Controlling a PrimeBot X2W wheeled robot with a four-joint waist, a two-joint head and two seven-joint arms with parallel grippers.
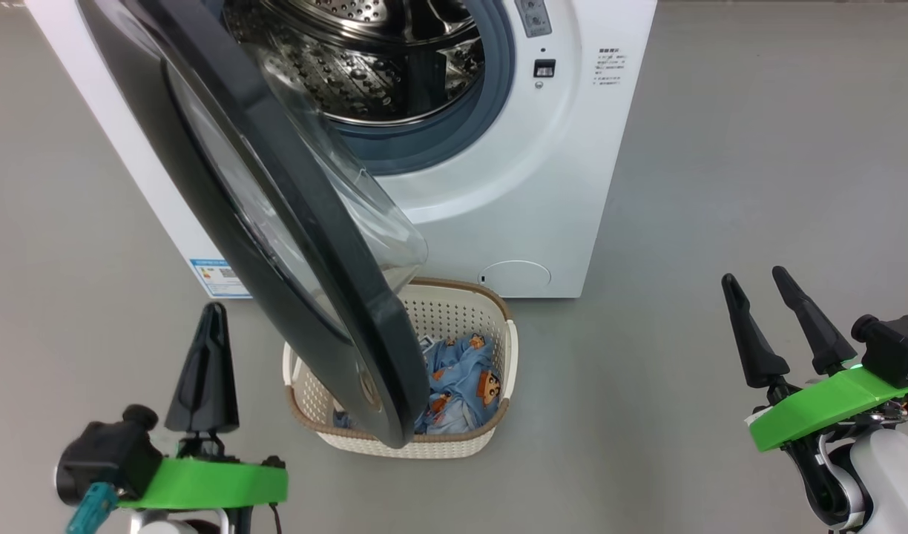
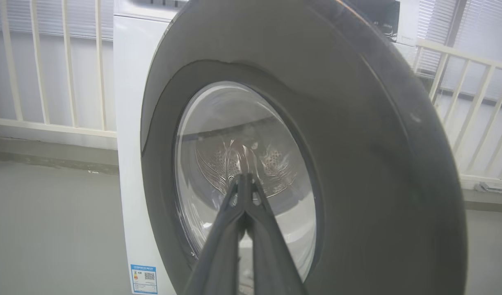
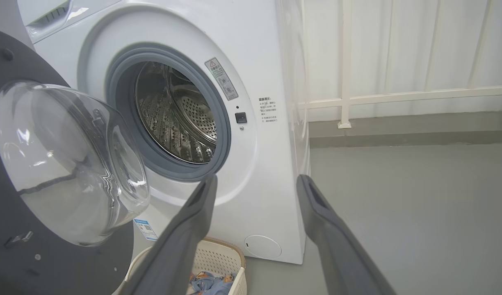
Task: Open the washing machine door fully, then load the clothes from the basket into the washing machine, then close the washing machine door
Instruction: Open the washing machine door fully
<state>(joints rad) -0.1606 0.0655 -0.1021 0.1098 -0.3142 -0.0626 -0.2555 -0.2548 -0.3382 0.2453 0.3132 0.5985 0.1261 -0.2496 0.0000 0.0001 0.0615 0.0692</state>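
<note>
Two empty grippers: my left gripper [image 1: 215,310], fingers together, fronts the door [image 1: 328,297], presumably for pushing; right gripper [image 1: 754,276] spread wide.

Clothes [image 1: 461,386] in basket [image 1: 443,447]; basket on floor [image 1: 721,185] before washing machine [image 1: 550,185]; door [image 1: 276,222] over basket's left side.

door [image 1: 335,311] ajar, overhangs basket [image 1: 439,445] | blue print clothes [image 1: 461,386] in basket | white washer [image 1: 543,185] behind
</note>
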